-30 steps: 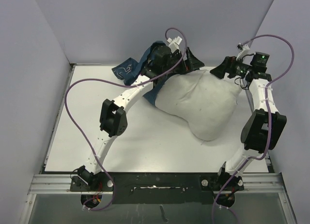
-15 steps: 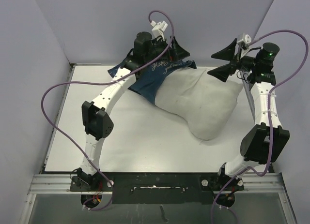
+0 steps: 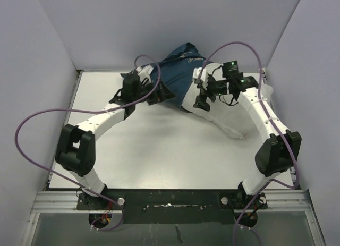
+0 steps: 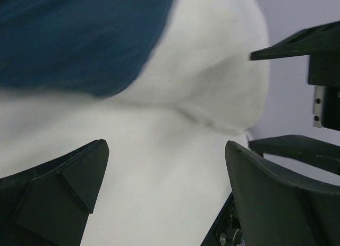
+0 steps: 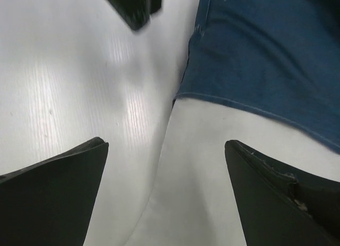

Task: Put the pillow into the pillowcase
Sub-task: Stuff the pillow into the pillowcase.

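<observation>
We see both arms swung left since earlier | left gripper (image 3: pixel 162 93) and right gripper (image 3: pixel 201 92) spread, empty | between them pillowcase (image 3: pixel 175 78) overlaps pillow (image 3: pixel 229 125), partly hidden under right arm.

**Pillowcase at the back, pillow to the right**

The pillowcase (image 3: pixel 178 76) is seen at the far middle of the desk (image 3: pixel 143 145), laid over the far left end of the pillow (image 3: pixel 223 121). The rest of the pillow is spread rightward and nearer. The left end effector (image 3: pixel 162 94) is positioned just left of the pillowcase, and the right end effector (image 3: pixel 201 93) over the pillow beside the pillowcase's edge.
</observation>
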`<state>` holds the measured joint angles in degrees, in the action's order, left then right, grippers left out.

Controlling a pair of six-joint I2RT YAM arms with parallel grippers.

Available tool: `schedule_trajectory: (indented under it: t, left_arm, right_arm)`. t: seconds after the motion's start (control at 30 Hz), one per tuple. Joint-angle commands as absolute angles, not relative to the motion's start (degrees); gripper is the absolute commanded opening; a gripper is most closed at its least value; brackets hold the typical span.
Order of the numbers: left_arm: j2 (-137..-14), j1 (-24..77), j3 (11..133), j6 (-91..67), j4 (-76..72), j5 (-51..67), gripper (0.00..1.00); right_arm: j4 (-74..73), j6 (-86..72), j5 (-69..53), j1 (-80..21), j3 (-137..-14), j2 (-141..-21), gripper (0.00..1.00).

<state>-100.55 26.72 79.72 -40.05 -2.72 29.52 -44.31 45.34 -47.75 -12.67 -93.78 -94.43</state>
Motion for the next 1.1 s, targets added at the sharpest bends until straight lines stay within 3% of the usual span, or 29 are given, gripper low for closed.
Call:
schedule_trajectory:
  t: [0.0, 0.17, 0.37, 0.43, 0.57, 0.6, 0.63, 0.73, 1.07]
  left_arm:
    - [-90.16, 21.64, 60.78, -49.31, -21.34, 24.63, 0.94]
    - [-93.36, 21.73, 52.04, -54.86, -31.73, 20.81, 0.98]
    - [-104.75, 29.04, 55.17, -51.99, -39.38, 15.93, 0.97]
    - [-108.3, 31.95, 56.55, -50.51, -42.72, 13.0, 0.94]
    - [-115.09, 34.49, 62.57, -48.73, -38.87, 10.53, 0.84]
    - [-116.57, 34.68, 63.96, -48.81, -38.31, 10.05, 0.78]
    - [-117.63, 34.71, 64.93, -48.94, -37.93, 9.49, 0.75]
    - [-120.0, 35.02, 67.51, -48.23, -36.75, 7.1, 0.74]
    - [-120.46, 36.25, 68.55, -47.62, -39.01, 3.54, 0.76]
  right_arm:
    - [-39.86, 55.05, -24.87, -14.99, -87.25, -94.4, 0.98]
    - [-26.23, 55.25, -15.02, -15.12, -82.41, -99.87, 0.98]
    - [-20.76, 53.55, -11.61, -15.2, -83.34, -106.68, 1.0]
    - [-19.79, 51.18, -11.48, -15.01, -84.44, -108.56, 0.89]
    - [-25.98, 41.04, -16.58, -13.06, -92.63, -111.9, 0.24]
    - [-28.09, 37.3, -18.54, -12.13, -95.12, -112.47, 0.12]
    - [-29.85, 34.6, -21.52, -11.31, -97.01, -112.67, 0.06]
    - [-33.14, 27.18, -30.39, -9.67, -100.93, -112.04, 0.0]
    - [-32.68, 7.57, -44.62, -10.11, -105.23, -107.99, 0.0]
